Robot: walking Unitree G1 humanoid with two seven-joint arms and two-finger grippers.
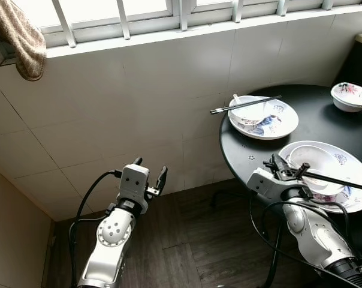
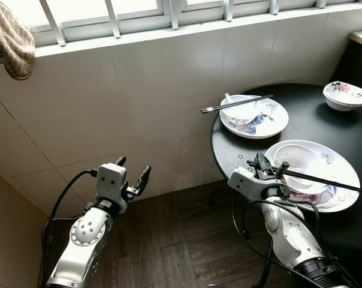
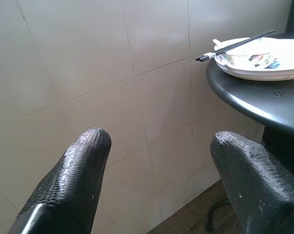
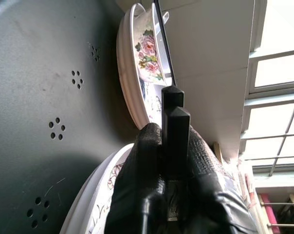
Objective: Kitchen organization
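Nearest, the left gripper [image 1: 150, 173] hovers over the dark floor [image 1: 187, 252] by the tiled wall [image 1: 109, 114], fingers spread wide and empty. To the right, the right gripper [image 1: 284, 169] pinches one end of a pair of black chopsticks [image 1: 334, 181], which stretch across the near plate [image 1: 349, 207] and its bowl [image 1: 310, 159] on the round black table [image 1: 319, 123]. Held only by the tip, they could likely twist or slip, or knock the bowl. Farther off, a second plate [image 1: 283, 127] carries another pair of chopsticks [image 1: 244, 105]; a small bowl [image 1: 350, 96] sits far right, cut off by the frame. What remains in the dishes is hard to make out.
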